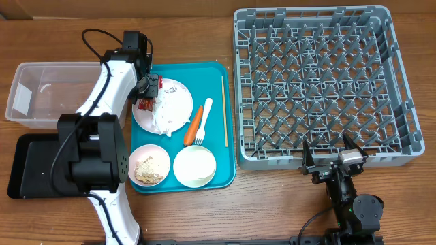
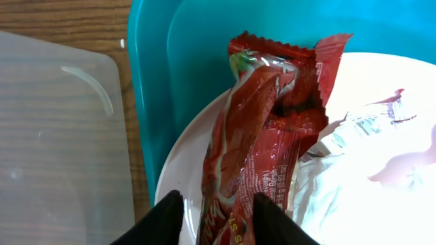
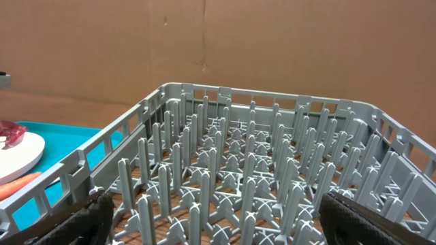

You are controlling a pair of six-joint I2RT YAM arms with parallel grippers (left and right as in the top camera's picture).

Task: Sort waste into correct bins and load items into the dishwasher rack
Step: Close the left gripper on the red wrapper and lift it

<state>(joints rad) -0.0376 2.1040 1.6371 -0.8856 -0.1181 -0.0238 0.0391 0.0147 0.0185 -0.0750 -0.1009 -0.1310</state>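
Note:
My left gripper (image 1: 146, 89) is at the left edge of the white plate (image 1: 178, 95), partly open around the red snack wrapper (image 1: 144, 103). In the left wrist view the left gripper's fingers (image 2: 218, 204) stand apart around the bunched wrapper (image 2: 266, 129) low over the plate (image 2: 187, 170). Crumpled white tissue (image 1: 163, 113) lies on the plate. The carrot (image 1: 194, 125), fork (image 1: 204, 121) and chopsticks (image 1: 224, 109) lie on the teal tray (image 1: 225, 170). A bowl with rice scraps (image 1: 150, 167) and an empty bowl (image 1: 194, 166) sit at its front. My right gripper (image 1: 330, 160) is open and empty at the grey rack's (image 1: 320, 82) near wall.
The clear tub (image 1: 48, 92) stands left of the teal tray, and it also shows in the left wrist view (image 2: 61, 136). The black tray (image 1: 30, 167) lies in front of the tub, partly under my left arm. The right wrist view looks across the rack's pegs (image 3: 252, 170).

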